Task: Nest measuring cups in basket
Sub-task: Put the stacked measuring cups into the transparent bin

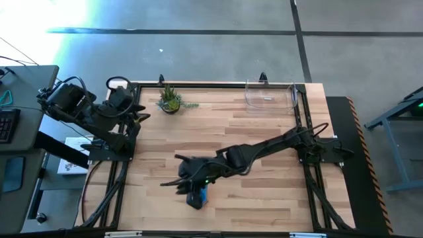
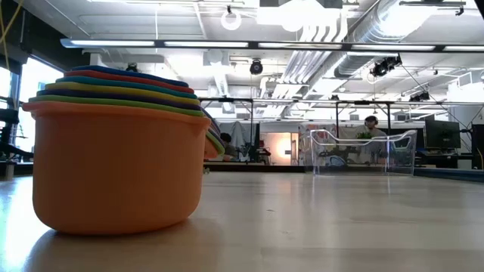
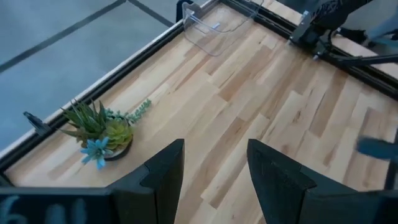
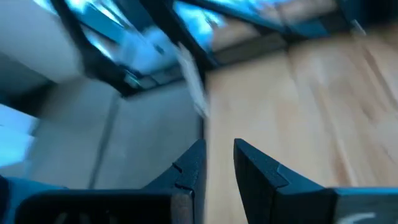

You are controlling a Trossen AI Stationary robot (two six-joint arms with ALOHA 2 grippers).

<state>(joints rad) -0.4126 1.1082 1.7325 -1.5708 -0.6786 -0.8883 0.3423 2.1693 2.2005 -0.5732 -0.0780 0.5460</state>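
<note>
The cups stand nested in one upright stack on the tabletop, rims up, the orange one outermost at the bottom and green, purple, blue and red rims layered inside it. In the low view the stack fills the left side, and short handles stick out sideways from its right edge. From above, only a blue bit of the stack shows, near the front edge of the tabletop, a little left of the middle; which way the handles run there cannot be told.

The right gripper reaches across from the right side to hang over the stack, largely covering it in the high view. In its own wrist view the jaws stand a narrow gap apart with nothing between them, pointing over the bare wood near the tabletop's edge.

The basket sits empty at the far edge, right of the middle, well apart from the stack, its long side running along that edge. It shows as a clear box in the low view.

The left gripper waits at the far left corner, jaws open and empty, looking across the tabletop with a small potted plant near it.
</note>
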